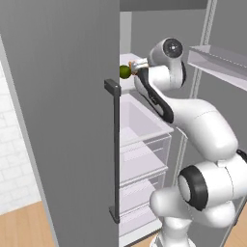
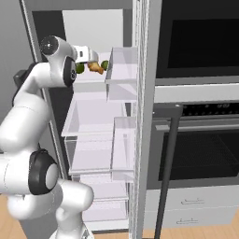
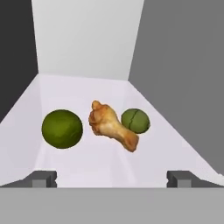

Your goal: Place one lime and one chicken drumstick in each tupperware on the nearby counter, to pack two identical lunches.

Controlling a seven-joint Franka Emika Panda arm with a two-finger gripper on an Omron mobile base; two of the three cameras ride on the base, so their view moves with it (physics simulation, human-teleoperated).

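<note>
On the white fridge shelf, the chicken drumstick lies almost dead ahead of the gripper, a little beyond its fingertips. In the hand view its long axis runs on a slant: the plump end sits further back and to the left, the thin bone end points nearer and to the right. That slant is what the coming grasp likely turns on, since the jaws span left to right across the view and would meet the drumstick at an angle rather than square across it; a slight roll of the hand may serve better.

2 limes flank it. The larger-looking lime sits to the left, just apart from the plump end and nearer the camera. The other lime sits to the right and further back, touching or very nearly touching the drumstick's shaft; I cannot tell which. A close on the drumstick could nudge that lime.

The gripper stands fully open and holds nothing, both fingertips low in the hand view with clear shelf between them.

In the left base view the arm reaches up and forward past the open fridge door, forearm slanting steeply upward, hand pointing into the upper shelf where a lime shows beside the door edge. The right base view shows the wrist at shelf height, the drumstick just beyond the hand.
</note>
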